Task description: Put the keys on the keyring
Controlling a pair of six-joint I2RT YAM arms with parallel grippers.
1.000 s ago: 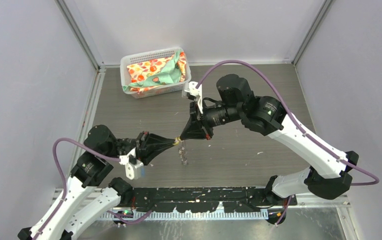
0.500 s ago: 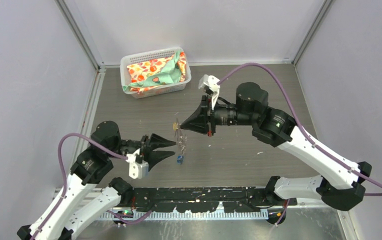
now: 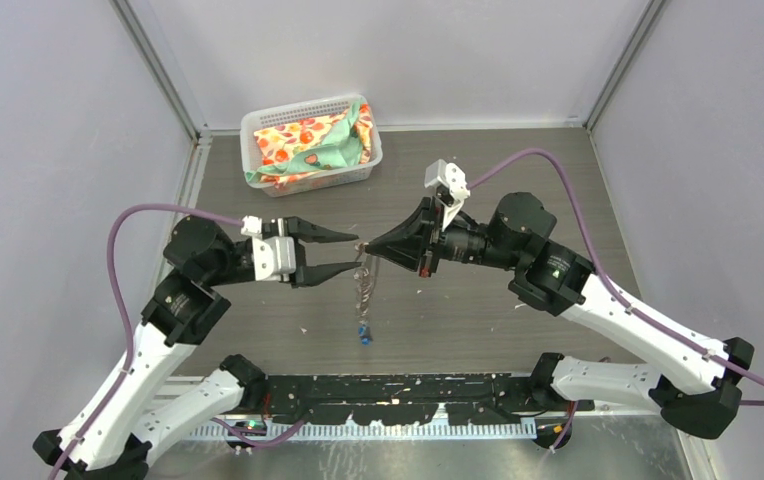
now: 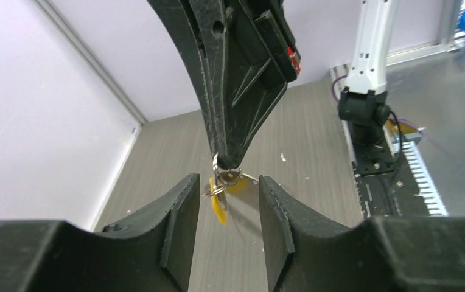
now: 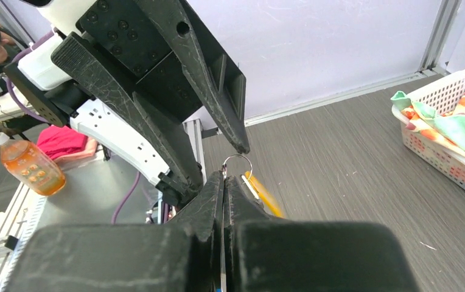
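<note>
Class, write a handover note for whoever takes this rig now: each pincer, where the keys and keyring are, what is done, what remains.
Left pincer: open, empty, its fingers either side of the keyring, not gripping.
Right pincer: shut on the keyring, held above the table.
Yellow key: hangs at the ring, apparently threaded.
Blue key: lower down; hanging or lying on the table, cannot tell.
Remaining: confirm both keys are on.
</note>
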